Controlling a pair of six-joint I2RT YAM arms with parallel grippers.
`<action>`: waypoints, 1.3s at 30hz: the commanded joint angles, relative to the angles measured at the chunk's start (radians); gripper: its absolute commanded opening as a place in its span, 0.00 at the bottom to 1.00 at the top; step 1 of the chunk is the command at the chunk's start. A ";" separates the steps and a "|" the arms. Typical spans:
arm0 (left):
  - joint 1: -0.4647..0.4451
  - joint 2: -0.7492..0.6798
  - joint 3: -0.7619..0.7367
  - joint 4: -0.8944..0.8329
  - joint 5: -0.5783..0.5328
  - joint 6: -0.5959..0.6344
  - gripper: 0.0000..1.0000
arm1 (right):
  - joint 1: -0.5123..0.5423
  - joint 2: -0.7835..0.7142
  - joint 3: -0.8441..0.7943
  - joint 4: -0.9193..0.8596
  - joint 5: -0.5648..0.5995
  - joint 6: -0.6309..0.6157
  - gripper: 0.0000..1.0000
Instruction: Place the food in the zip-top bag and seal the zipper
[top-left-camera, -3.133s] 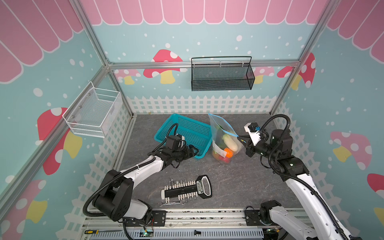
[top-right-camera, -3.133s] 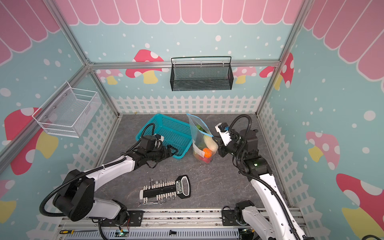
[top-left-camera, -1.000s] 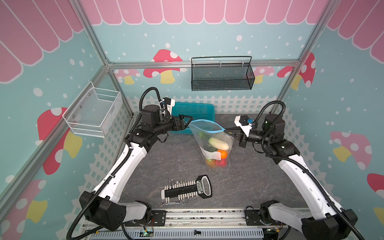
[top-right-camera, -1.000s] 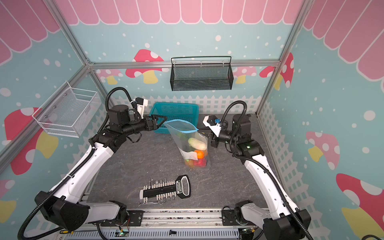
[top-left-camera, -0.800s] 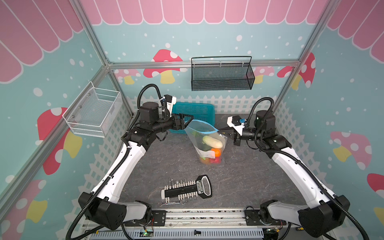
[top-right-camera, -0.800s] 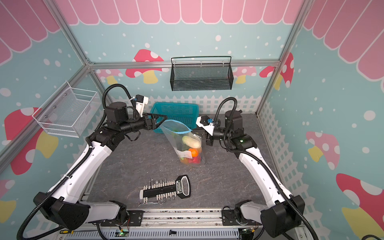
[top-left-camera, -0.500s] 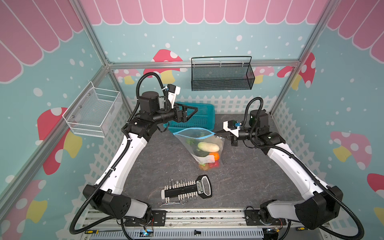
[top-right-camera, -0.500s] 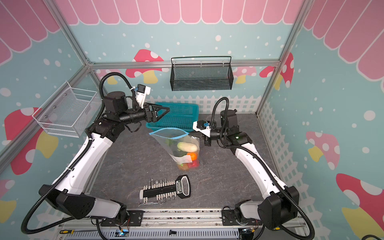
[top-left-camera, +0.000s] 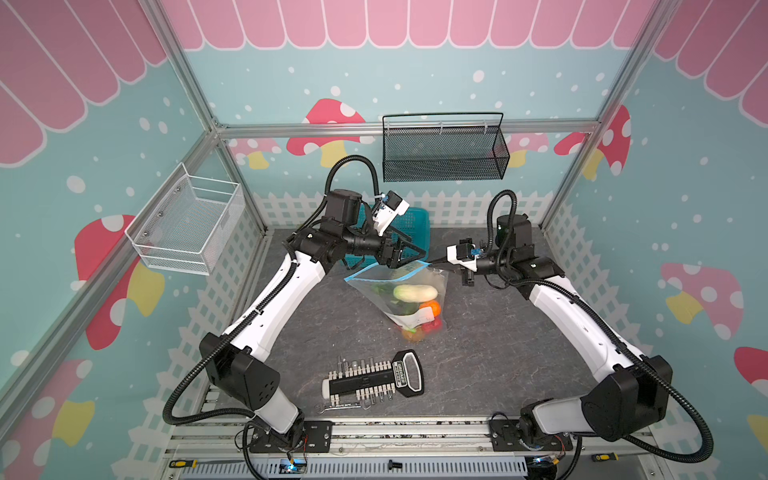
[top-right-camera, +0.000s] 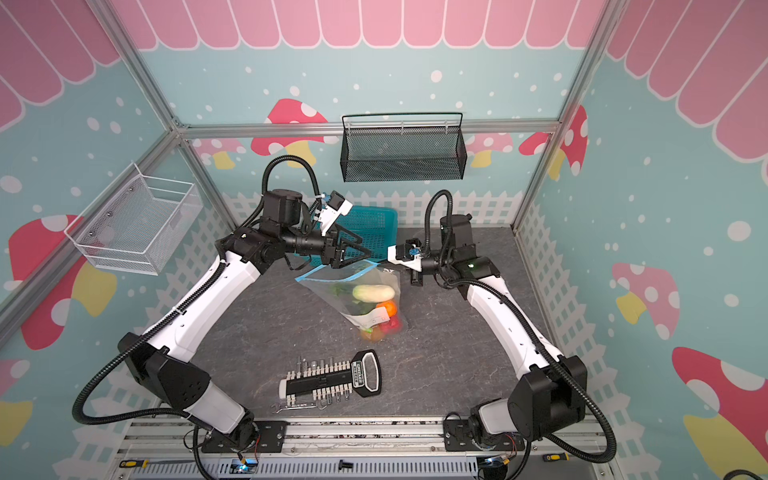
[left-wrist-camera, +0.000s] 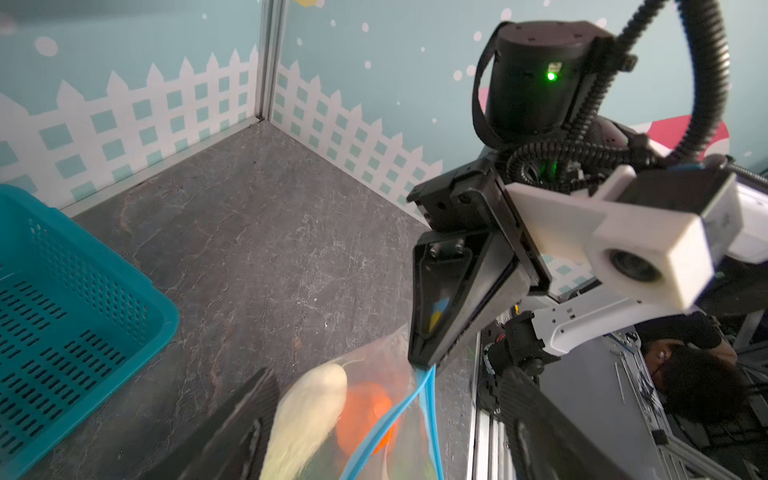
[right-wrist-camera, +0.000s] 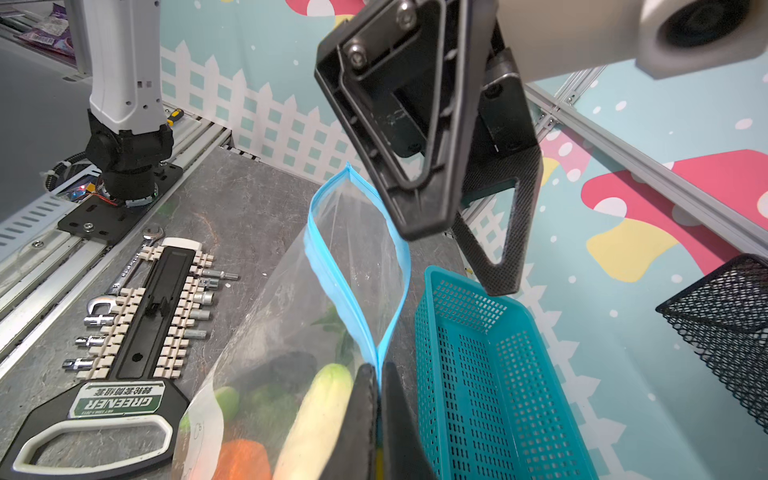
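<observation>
- Right hand (top-left-camera: 434, 262), fingers pressed together, pinches one end of the zipper (top-left-camera: 362, 272) in both top views. The clear, crinkly zip-top bag (top-left-camera: 399, 286) hangs slanting from it, lower end down at the grey, stone-veined table (top-left-camera: 498, 332). The food (top-left-camera: 415, 293), pale, orange, red and green pieces, is bunched inside.
- Left hand (top-right-camera: 365, 257), fingers spread wide, has moved in half a second from over the teal lattice basket (top-right-camera: 374, 224) to the bag's mouth, as a top view shows. Its arm reaches forward nearly level. A socket set (top-right-camera: 328, 380) lies well apart, near the table's front edge.
- Left wrist view: the left hand (left-wrist-camera: 386, 374) straddles the thin light-blue zipper (left-wrist-camera: 390, 417), one dark finger on either side. Whether either finger touches the plastic cannot be told. Opposite, the right hand (left-wrist-camera: 422, 363) tapers to a wedge clamped on the strip's end, above a pale oblong vegetable and an orange piece.
- Right wrist view: the right hand (right-wrist-camera: 376, 374) is closed on the strip, a yellow tab (right-wrist-camera: 378, 457) showing between its fingers. The zipper (right-wrist-camera: 332, 291) bows open in a leaf-shaped loop. The left hand (right-wrist-camera: 461, 262) hangs just beside the loop's far lip.
</observation>
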 joint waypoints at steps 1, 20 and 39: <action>-0.002 0.036 0.065 -0.103 0.074 0.112 0.84 | -0.017 0.009 0.033 -0.019 -0.097 -0.075 0.00; -0.134 0.108 0.174 -0.291 -0.174 0.227 0.77 | -0.053 0.039 0.075 -0.048 -0.136 -0.092 0.00; -0.193 0.054 0.155 -0.314 -0.397 0.280 0.36 | -0.057 0.041 0.079 -0.052 -0.110 -0.078 0.00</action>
